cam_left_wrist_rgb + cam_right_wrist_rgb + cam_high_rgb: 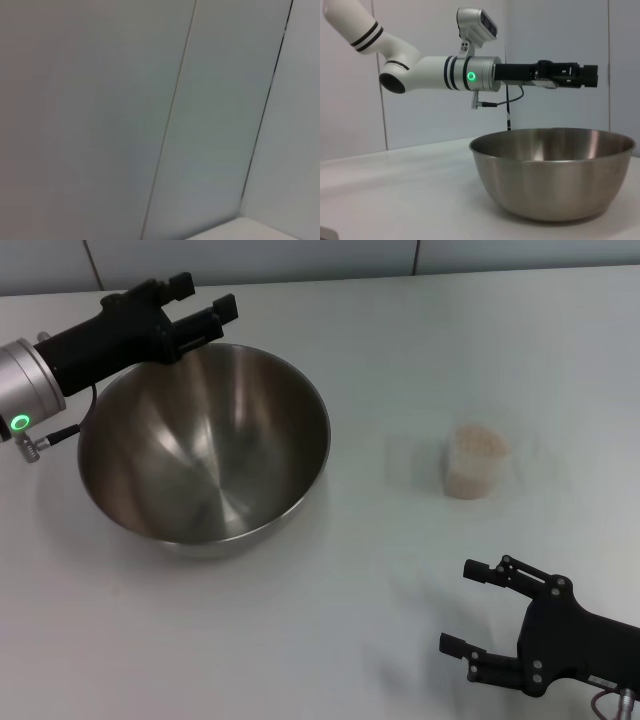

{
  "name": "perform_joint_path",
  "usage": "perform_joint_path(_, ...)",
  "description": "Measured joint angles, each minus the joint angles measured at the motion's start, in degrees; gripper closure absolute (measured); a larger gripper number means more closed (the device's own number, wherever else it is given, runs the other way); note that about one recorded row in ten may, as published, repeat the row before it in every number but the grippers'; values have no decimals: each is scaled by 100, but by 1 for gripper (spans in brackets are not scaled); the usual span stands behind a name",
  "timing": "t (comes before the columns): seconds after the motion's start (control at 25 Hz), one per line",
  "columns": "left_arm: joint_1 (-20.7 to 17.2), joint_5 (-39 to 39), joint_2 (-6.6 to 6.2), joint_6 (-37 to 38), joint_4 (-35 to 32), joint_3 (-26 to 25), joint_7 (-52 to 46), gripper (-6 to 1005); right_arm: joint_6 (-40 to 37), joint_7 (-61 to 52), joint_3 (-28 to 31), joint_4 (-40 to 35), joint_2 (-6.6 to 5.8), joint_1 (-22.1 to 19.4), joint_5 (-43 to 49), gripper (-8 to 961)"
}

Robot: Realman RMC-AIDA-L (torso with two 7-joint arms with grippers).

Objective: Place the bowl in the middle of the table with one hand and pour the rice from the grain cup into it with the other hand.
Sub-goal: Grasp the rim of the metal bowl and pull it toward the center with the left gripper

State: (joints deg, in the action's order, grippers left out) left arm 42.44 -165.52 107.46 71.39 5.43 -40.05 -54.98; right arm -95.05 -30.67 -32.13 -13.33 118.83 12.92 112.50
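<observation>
The steel bowl stands upright and empty on the white table, left of the middle. It also shows in the right wrist view. My left gripper is open and empty, hovering just above the bowl's far left rim; the right wrist view shows that gripper clear above the rim. The frosted grain cup stands upright to the right of the bowl, full of rice. My right gripper is open and empty near the front right, short of the cup.
A grey panelled wall runs along the table's far edge. The left wrist view shows only wall panels and a corner of the table. Bare tabletop lies between bowl and cup.
</observation>
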Motion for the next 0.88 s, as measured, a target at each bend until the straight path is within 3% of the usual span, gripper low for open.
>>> perform_joint_path(0.2,-48,22,-20,-22,53,-278,347,264,-13,-3,-2,12,0,-8,0,124)
perform_joint_path(0.28,-278,25,-21,-124,318,-755,893,266,-25,-4,-4,13,0,-9,0,124)
perform_joint_path(0.4,-423,23,-23,-201,482,-961,1179,267,-46,-5,-4,10,0,-9,0,124)
perform_joint_path(0.44,-833,22,-25,-550,1118,-1451,1942,267,-52,-6,-4,7,0,-9,0,124)
perform_joint_path(0.48,-1058,14,-53,-836,1526,-1605,2207,268,-58,-8,-4,2,0,-9,0,124)
perform_joint_path(0.52,-1058,14,-53,-836,1526,-1605,2207,269,-58,-8,-4,2,0,-9,0,124)
perform_joint_path(0.56,-1570,9,-200,-1777,2707,-1851,2914,269,-63,-9,-4,0,0,-7,0,124)
perform_joint_path(0.64,-1937,9,-330,-2716,3767,-1974,3476,270,-66,-9,-4,-1,0,0,0,124)
perform_joint_path(0.68,-2363,9,-406,-4333,5213,-2194,4297,270,-68,-9,-5,-2,0,8,0,124)
perform_joint_path(0.72,-2363,9,-406,-4333,5213,-2194,4297,271,-67,-9,-4,-2,0,14,0,123)
perform_joint_path(0.8,-2637,10,-409,-6031,6471,-2471,4862,272,-63,-9,-5,-3,0,30,0,123)
perform_joint_path(0.88,-2681,31,-425,-7205,7207,-2607,5092,273,-50,-9,-4,-3,0,48,0,123)
